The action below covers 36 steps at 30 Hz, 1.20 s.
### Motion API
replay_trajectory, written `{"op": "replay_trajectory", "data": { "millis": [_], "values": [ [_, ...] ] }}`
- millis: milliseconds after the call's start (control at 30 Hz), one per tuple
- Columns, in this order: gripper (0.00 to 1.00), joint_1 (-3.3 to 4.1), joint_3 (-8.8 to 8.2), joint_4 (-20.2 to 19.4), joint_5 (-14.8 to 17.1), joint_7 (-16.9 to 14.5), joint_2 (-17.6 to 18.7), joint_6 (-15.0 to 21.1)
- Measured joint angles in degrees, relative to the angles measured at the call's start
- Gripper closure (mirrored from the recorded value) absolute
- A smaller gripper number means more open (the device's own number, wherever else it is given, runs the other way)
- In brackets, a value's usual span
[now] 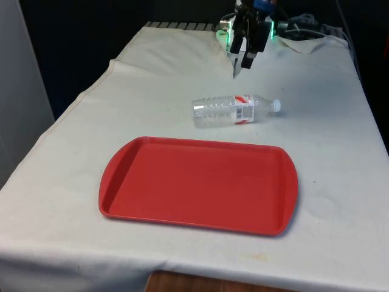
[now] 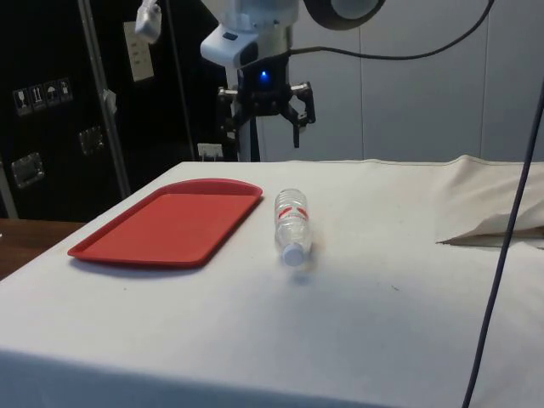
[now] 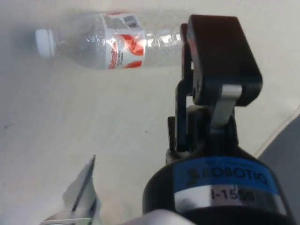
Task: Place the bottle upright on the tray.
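The gripper (image 3: pixel 140 140) has a blue band with black letters that say "ROBOTIQ"; under that, on a white band, there are marks that start "I-15", and the rest is too blurry to read; the bottle (image 3: pixel 117 44) has a white and red label with small red letters running along it, but they are too blurry to spell out; next to them is a little black and white patch like a bar code, with nothing on it to read; in the side view, a dark cabinet (image 2: pixel 42 127) has small white sticker signs with tiny pictures, too small to make out.
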Motion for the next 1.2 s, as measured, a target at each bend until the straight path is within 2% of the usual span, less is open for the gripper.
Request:
{"op": "replay_trajectory", "data": {
  "millis": [233,300,467,567,967,1200],
  "values": [
    [0.0,0.06,0.92,-0.97,-4.18,4.13,-0.17,0.0],
    [0.0,0.06,1.32,-1.2,-6.3,6.25,-0.17,0.0],
    [0.0,0.06,1.89,-1.49,-9.11,9.17,-0.17,0.0],
    [0.0,0.06,2.46,-1.83,-12.03,12.15,-0.17,-0.06],
    [0.0,0.06,4.47,-3.38,-20.0,20.68,-0.11,-0.57],
    [0.0,0.11,5.9,-3.09,-23.09,24.87,2.35,-0.86]
  ]
}}
